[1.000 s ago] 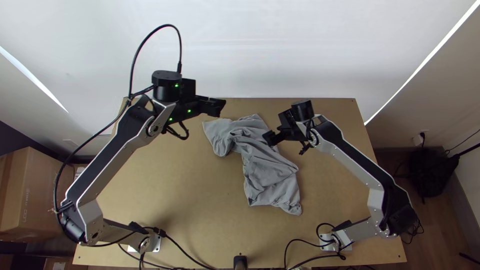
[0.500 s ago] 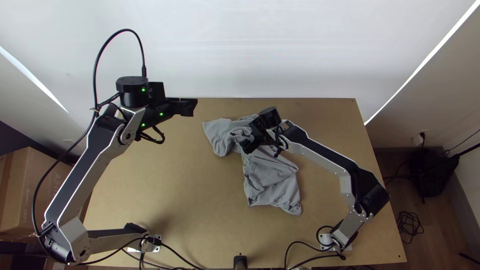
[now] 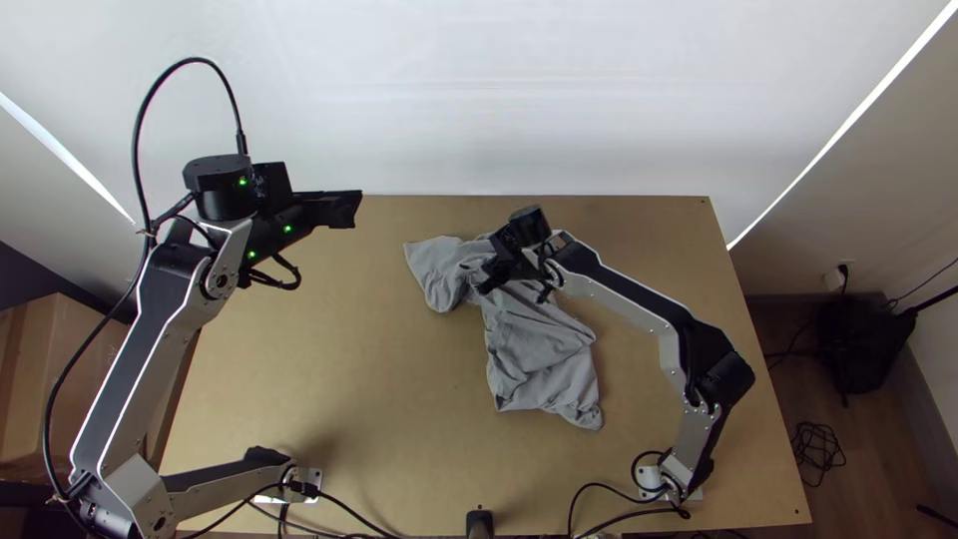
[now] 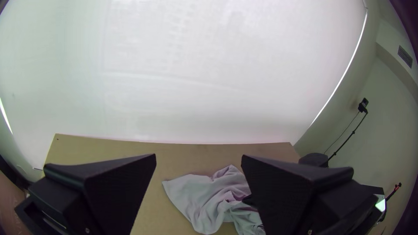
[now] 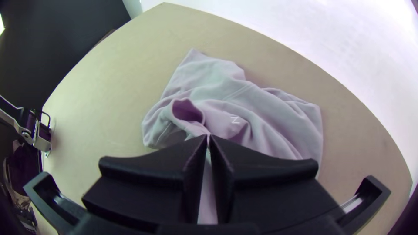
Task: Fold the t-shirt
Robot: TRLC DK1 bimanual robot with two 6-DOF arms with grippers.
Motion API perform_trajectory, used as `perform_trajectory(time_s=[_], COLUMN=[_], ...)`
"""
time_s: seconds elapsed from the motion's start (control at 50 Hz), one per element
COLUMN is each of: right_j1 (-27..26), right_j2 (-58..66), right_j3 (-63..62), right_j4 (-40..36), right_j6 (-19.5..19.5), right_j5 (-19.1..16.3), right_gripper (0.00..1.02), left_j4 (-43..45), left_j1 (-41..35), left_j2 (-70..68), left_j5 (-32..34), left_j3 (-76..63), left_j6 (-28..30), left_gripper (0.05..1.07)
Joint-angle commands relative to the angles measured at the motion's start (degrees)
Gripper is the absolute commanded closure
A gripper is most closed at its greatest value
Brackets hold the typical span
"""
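Item: light wooden table [image 3: 349, 399]. Item: grey t-shirt [image 3: 539, 349], bunched and creased, running from mid-table towards the far edge. Item: right gripper [image 3: 482, 278], at the t-shirt's farther part, fingers drawn together; cloth pinched, cannot tell. Item: left gripper [image 3: 347, 209], farther off, apart from cloth, fingers spread wide.

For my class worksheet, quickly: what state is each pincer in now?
Left pincer: open, holding nothing.
Right pincer: closed, over the t-shirt; whether it grips cloth cannot be told.
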Motion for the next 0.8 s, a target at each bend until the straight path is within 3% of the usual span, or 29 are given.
perform_trajectory(time_s=[0.0,0.06,0.12,0.18,0.24,0.38,0.44,0.68,0.78], right_j1=[-3.7,-5.1,-5.6,-5.6,-5.1,-1.6,-0.1,3.7,4.9], right_j2=[-5.8,-7.7,-8.8,-10.1,-10.5,-9.8,-7.3,-0.5,2.6], right_j3=[-1.4,-2.4,-2.8,-4.1,-4.0,-3.2,-1.1,3.8,6.0], right_j4=[0.4,0.3,-1.7,-1.6,-1.7,-4.3,-6.8,-7.4,-6.8], right_j6=[1.0,1.0,0.8,0.1,-0.1,-1.3,-1.5,-4.6,-6.0], right_j5=[0.4,0.0,-0.6,-0.6,-0.6,-0.5,-0.4,0.6,1.5], right_gripper=[1.0,0.99,0.88,0.91,0.89,0.27,0.11,0.1,0.16], left_j4=[0.2,0.4,0.7,0.7,0.7,0.9,0.9,0.7,0.6], left_j1=[0.5,0.5,0.5,0.5,0.5,0.5,0.5,1.3,1.9], left_j2=[-0.7,-0.5,-0.4,-0.1,0.2,0.6,0.7,0.7,0.6], left_j5=[-0.3,-0.3,-0.3,-0.3,-0.3,-0.3,-0.3,-0.3,-0.3], left_j3=[-0.7,-0.6,-0.6,-0.5,-0.5,-0.1,0.0,-0.1,-0.1], left_j6=[0.9,0.9,0.9,0.9,0.9,0.9,1.0,1.6,1.7], left_gripper=[0.09,0.09,0.09,0.1,0.1,0.1,0.09,0.1,0.1])
